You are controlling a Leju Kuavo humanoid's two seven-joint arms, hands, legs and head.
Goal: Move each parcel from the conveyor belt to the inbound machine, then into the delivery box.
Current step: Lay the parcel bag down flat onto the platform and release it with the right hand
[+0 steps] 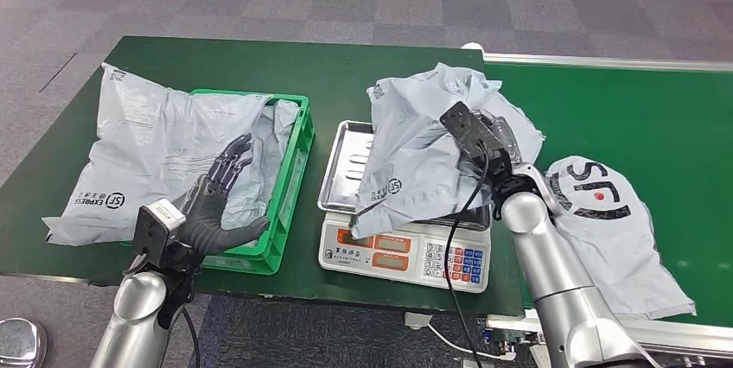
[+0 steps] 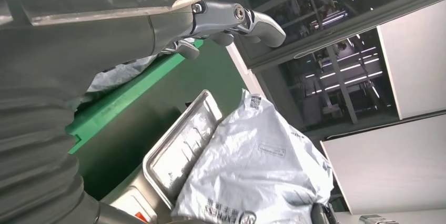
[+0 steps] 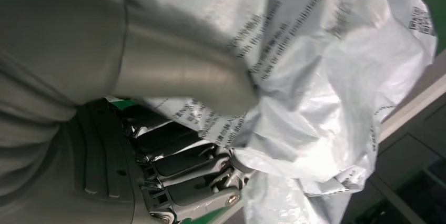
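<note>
The right hand [image 1: 494,145] grasps the crumpled grey parcel [image 1: 423,156] over the scale's tray [image 1: 341,165]; the left hand [image 1: 216,199] hangs released above the green crate [image 1: 290,187]. Next, I reckon, comes the release onto the tray.

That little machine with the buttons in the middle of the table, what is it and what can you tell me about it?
It looks like an electronic weighing scale: a white body with a front panel of orange-framed displays and a keypad of blue and white buttons, topped by a shiny metal tray. It sits on the dark green table, just beside the green crate. A crumpled grey courier bag lies on the tray, covering much of it and drooping over the front edge, while the right hand grips the bag from above.
</note>
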